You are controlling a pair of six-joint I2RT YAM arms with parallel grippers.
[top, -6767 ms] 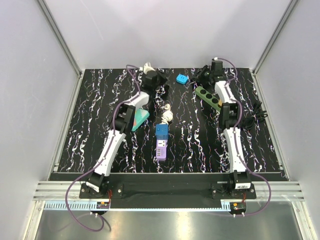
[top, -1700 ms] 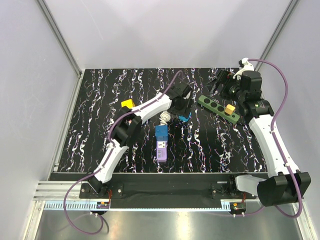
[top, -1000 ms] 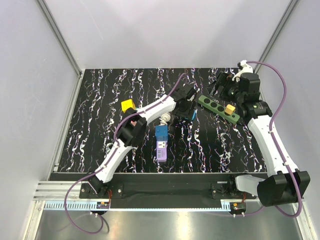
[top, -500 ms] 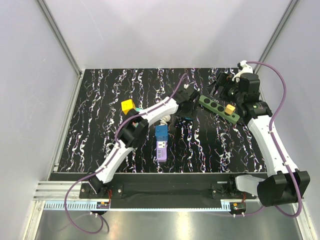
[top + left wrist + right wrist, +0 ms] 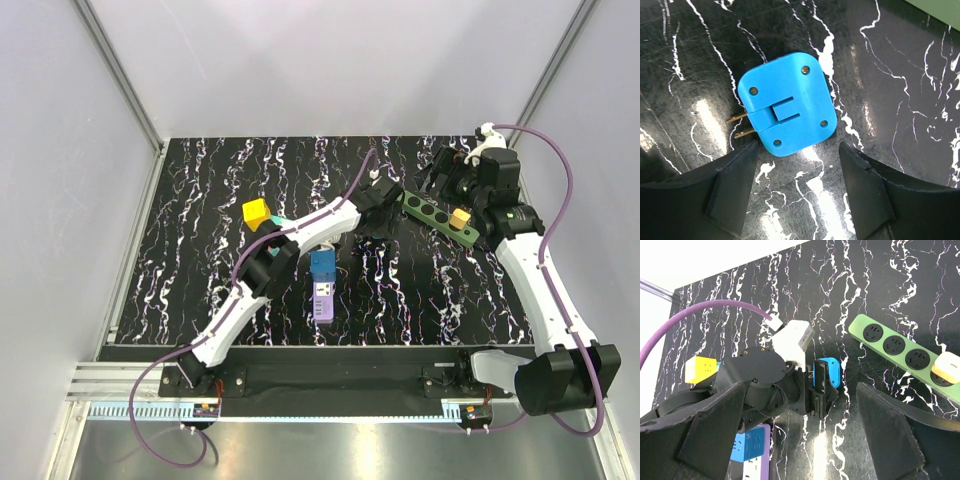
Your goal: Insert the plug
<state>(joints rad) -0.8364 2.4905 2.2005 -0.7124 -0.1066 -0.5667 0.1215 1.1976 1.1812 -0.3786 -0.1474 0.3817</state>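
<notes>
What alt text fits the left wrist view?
A blue plug lies on the black marbled table, two brass prongs pointing picture-left. The left gripper is open, its dark fingers flanking the plug's near edge without gripping it.

Black white-veined table (image 5: pixel 180 260), blue plug (image 5: pixel 787 102) lying flat, green power strip (image 5: pixel 428 211), yellow block (image 5: pixel 257 213), purple strip (image 5: pixel 322 297)

The left arm (image 5: pixel 300 228) stretches to the middle of the bench (image 5: pixel 190 230), its left pincer (image 5: pixel 799 167) pointing down, jaws apart, gripping nothing. The right arm (image 5: pixel 540 270) reaches the bench's far right corner, right pincer (image 5: pixel 800 412) spread wide.
</notes>
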